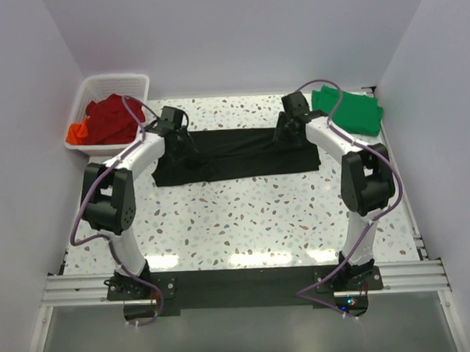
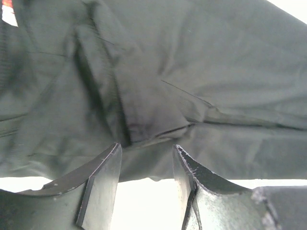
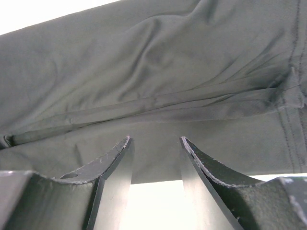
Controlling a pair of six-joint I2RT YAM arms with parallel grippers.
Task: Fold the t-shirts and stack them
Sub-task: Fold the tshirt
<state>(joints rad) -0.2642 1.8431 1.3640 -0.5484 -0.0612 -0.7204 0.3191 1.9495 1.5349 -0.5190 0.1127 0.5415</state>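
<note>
The black t-shirt (image 1: 234, 154) lies flat across the middle of the table, folded into a long band. My left gripper (image 1: 175, 140) hovers over its left end and my right gripper (image 1: 286, 131) over its right end. In the left wrist view the left gripper (image 2: 146, 151) is open above the black t-shirt (image 2: 192, 86), with black cloth and bright table between its fingers; a small white tag (image 2: 8, 13) shows at the top left. In the right wrist view the right gripper (image 3: 156, 141) is open too, just above the creased black t-shirt (image 3: 158, 72). A folded green t-shirt (image 1: 347, 109) lies at the back right.
A white slatted basket (image 1: 87, 93) stands at the back left, holding a dark red t-shirt (image 1: 111, 117) and an orange one (image 1: 78, 133). White walls close in the table on three sides. Speckled tabletop (image 1: 237, 215) lies between the black shirt and the arm bases.
</note>
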